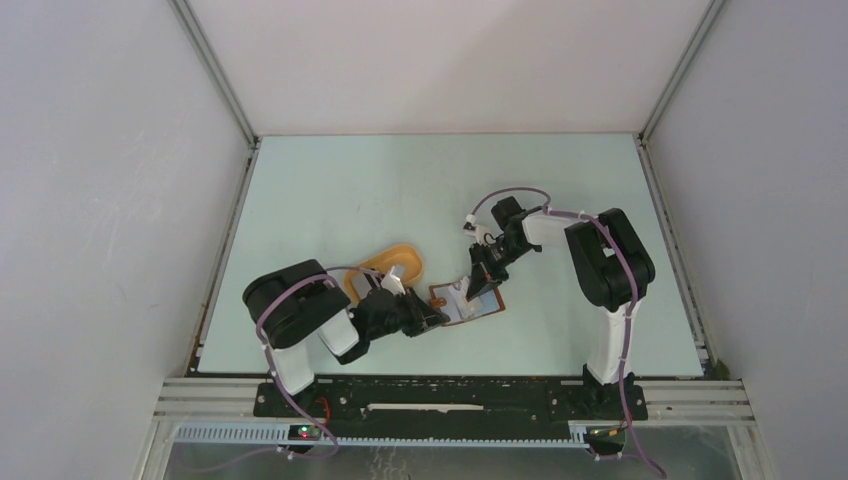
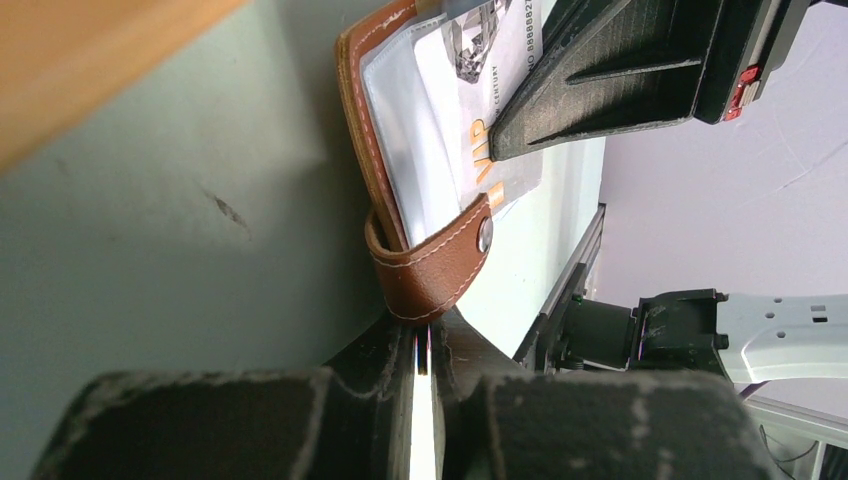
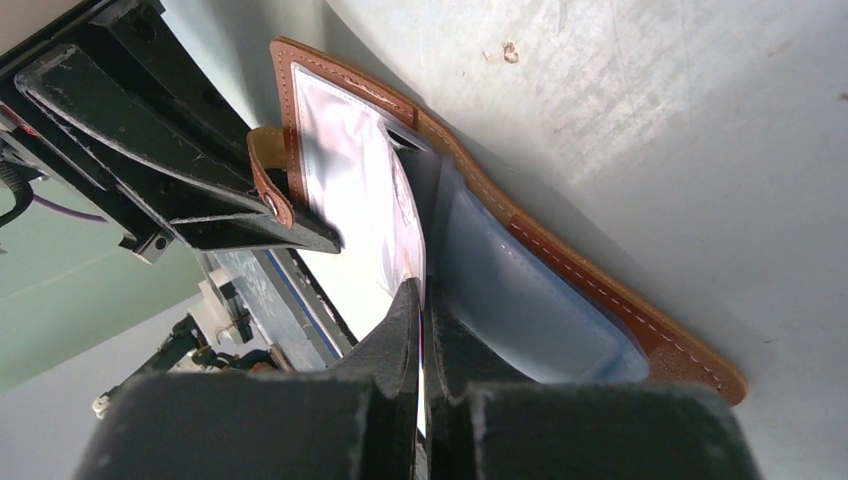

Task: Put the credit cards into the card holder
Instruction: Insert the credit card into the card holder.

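Observation:
The card holder (image 1: 488, 306) lies open on the table, brown with a pale inside (image 3: 520, 290). My left gripper (image 1: 437, 318) is shut beside its brown snap strap (image 2: 435, 265) at the near-left edge. My right gripper (image 1: 478, 287) is shut on a grey-white credit card (image 3: 408, 215). The card stands on edge, its far end at a clear pocket of the holder. In the left wrist view the card (image 2: 480, 90) shows "VIP" print, with the right gripper's fingers (image 2: 620, 80) on it. The left gripper's fingers (image 3: 180, 170) show in the right wrist view.
An orange-yellow oval tray (image 1: 372, 268) sits just left of the holder, behind my left wrist, with a pale flat thing (image 1: 396, 270) in it. Its rim (image 2: 80, 70) fills the left wrist view's upper left. Grey walls enclose the table.

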`<state>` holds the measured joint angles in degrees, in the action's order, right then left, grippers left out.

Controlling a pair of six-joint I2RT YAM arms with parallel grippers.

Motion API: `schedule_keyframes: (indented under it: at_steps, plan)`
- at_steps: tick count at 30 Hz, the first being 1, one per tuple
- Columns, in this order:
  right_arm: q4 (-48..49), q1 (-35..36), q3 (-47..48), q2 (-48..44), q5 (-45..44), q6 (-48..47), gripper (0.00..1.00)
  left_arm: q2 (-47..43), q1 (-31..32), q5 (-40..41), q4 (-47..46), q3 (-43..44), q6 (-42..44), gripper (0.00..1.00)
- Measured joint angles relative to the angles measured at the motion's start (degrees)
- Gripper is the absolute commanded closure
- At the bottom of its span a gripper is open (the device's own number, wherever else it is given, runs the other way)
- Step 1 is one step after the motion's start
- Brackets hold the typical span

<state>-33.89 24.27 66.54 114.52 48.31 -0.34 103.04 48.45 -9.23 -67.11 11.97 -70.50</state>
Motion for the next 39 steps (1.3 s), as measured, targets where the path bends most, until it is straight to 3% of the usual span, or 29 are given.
schedule_keyframes:
  at_steps: [39]
  plan:
    - [-1.0,0.5,0.0,-2.4,-5.1,0.0,1.0,1.1,0.0,0.0,-1.8,0.0,0.0,0.9]
